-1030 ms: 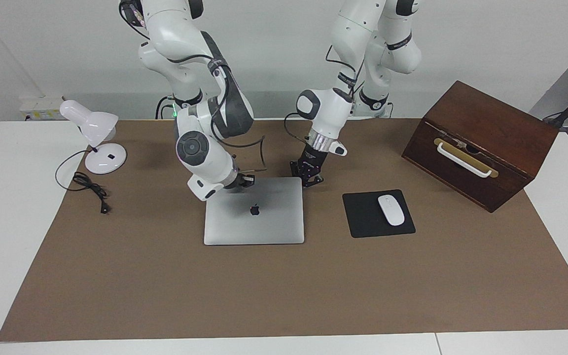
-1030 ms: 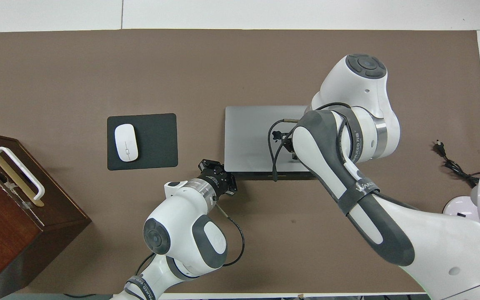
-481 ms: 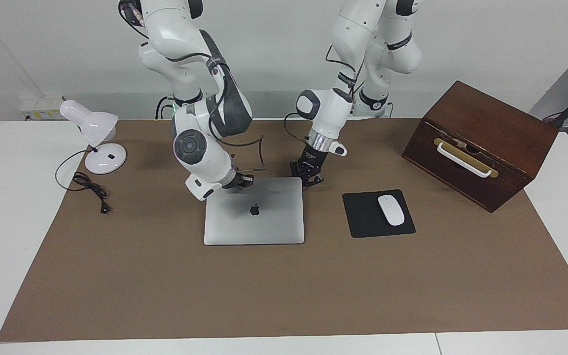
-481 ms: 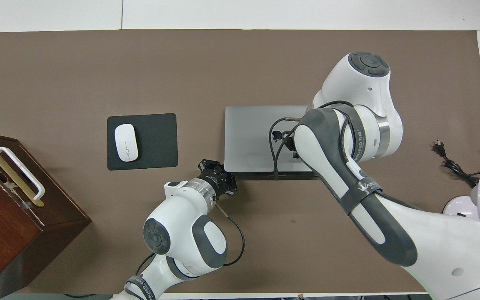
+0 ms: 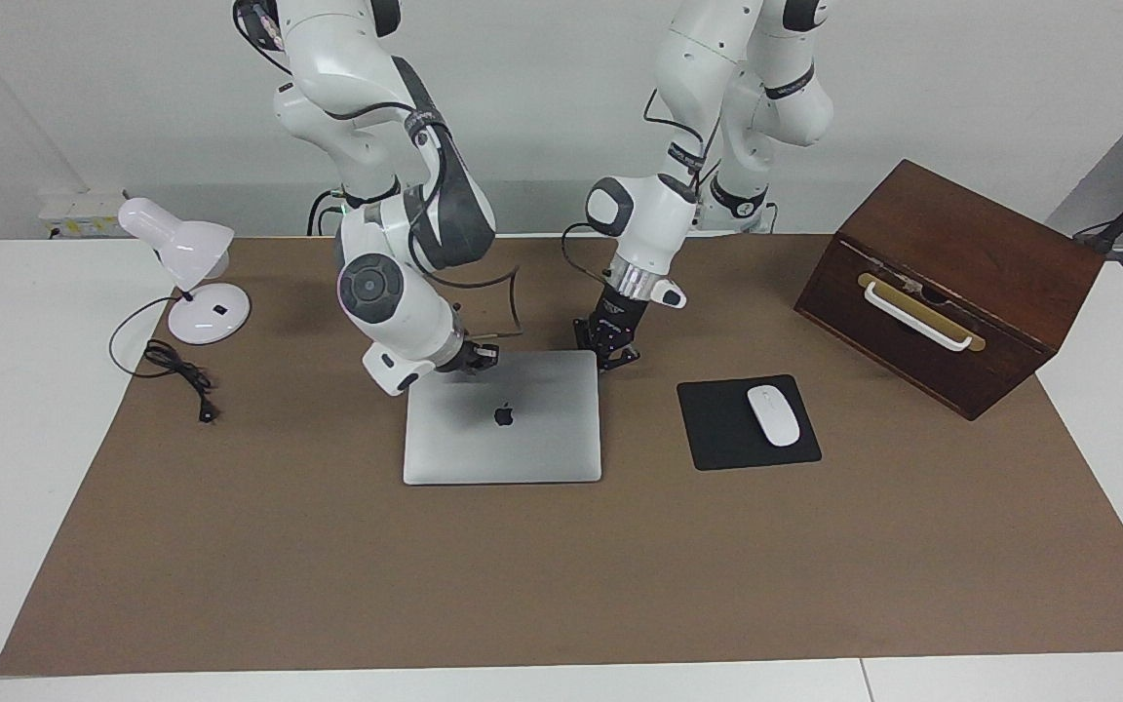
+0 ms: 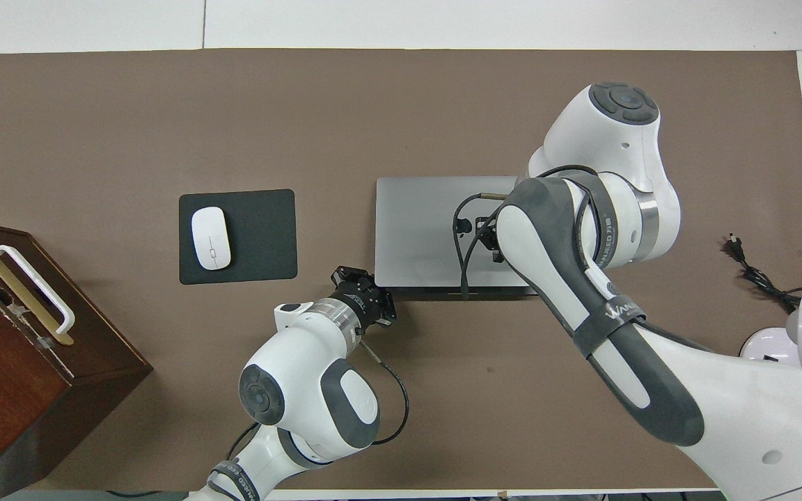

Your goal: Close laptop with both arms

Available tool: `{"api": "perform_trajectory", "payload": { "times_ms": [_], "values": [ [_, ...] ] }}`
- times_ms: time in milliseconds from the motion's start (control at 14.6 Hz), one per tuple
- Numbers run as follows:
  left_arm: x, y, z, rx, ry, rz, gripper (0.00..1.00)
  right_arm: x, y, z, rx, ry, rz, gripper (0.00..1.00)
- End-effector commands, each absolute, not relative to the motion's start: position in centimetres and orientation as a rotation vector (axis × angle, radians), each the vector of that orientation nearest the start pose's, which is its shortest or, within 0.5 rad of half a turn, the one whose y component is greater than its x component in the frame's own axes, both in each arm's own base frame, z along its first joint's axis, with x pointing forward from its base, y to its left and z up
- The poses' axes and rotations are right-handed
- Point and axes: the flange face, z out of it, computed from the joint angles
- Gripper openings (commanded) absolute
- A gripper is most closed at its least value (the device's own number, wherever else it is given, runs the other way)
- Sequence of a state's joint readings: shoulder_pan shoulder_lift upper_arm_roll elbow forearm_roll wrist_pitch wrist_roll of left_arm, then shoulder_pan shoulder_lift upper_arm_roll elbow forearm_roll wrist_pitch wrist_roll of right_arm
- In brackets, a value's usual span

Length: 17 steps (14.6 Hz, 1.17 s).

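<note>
laptop: the laptop point(image 5: 502, 417) lies flat on the brown mat point(image 5: 561, 575) in the middle of the table, lid down, apple mark up; it looks shut, so the job looks about done
why flat: I think the lid is all the way down, since no keys or screen show from either view
right gripper: the right gripper point(image 5: 477, 359) sits over the laptop's lid, toward the right arm's end; its fingers are pressed together and hold nothing
why there: I think closed fingers make a good blunt tip for pushing a lid down; I cannot tell if it touches the lid
left gripper: the left gripper point(image 5: 612, 353) is low at the laptop's corner nearest the robots, toward the left arm's end, just beside the edge; its fingers are pressed together too, with nothing in them
why there: my guess is it keeps the laptop from sliding while the lid goes down
mousepad: the black mousepad point(image 5: 717, 437) with the white mouse point(image 5: 773, 415) lies beside the laptop, toward the left arm's end, apart from it and out of the way
box: the brown wooden box point(image 5: 951, 283) stands past the mousepad at that same end
lamp: the white lamp point(image 5: 189, 278) and its black cord point(image 5: 176, 370) sit at the right arm's end, well apart from the laptop
</note>
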State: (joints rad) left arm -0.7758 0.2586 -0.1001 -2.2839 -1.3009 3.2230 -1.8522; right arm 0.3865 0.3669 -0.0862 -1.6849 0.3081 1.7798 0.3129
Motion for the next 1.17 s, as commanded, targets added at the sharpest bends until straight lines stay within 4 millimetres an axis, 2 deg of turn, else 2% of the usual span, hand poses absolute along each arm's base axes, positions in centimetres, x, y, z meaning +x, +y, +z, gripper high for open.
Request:
{"api": "perform_trajectory", "payload": {
  "times_ms": [0,549,687,962,1099],
  "values": [
    [39.0,-32.4,25.2,1.051,2.394,-0.273,0.0,58.9,21.4,38.2,-2.917,0.199,0.511,0.0],
    [39.9,-31.4,26.1,1.014,2.391,-0.277,0.0,59.3,21.0,39.0,-2.918,0.201,0.499,0.0],
    [39.9,-31.4,26.2,1.012,2.391,-0.279,0.0,59.6,20.2,39.6,-2.92,0.211,0.5,0.0],
    [40.6,-30.8,27.3,0.984,2.38,-0.285,0.0,60.0,19.3,40.9,-2.927,0.215,0.459,0.0],
    [41.6,-29.7,28.3,0.944,2.376,-0.291,0.0,59.9,18.9,41.6,-2.955,0.203,0.435,0.0]
  ]
}}
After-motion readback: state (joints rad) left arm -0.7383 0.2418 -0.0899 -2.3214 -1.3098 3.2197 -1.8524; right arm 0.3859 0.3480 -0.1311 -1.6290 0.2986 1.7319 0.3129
